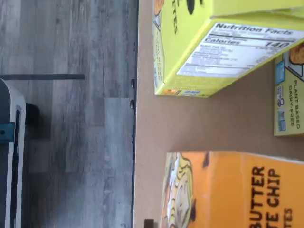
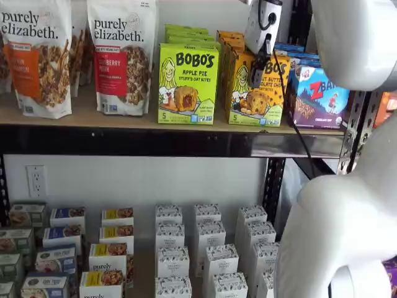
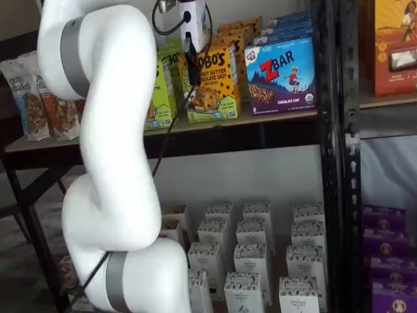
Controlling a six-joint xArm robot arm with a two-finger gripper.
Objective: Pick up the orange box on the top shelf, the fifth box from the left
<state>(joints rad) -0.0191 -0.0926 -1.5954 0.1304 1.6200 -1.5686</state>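
**Shelf pick, arm hanging right at the orange box**

Tan wooden board of the top shelf point(image 2: 124, 118) sits on a black metal rail. Glossy white, rounded arm reaches in from the front. The gripper point(image 2: 257, 73) hangs down in front of the upper face of the orange box point(image 2: 255, 93); black fingers look side-on, so I can't tell if they're apart or gripping. That cardboard carton stands upright between the green Bobo's box point(image 2: 188, 84) and the ZBar box point(image 2: 318, 96).
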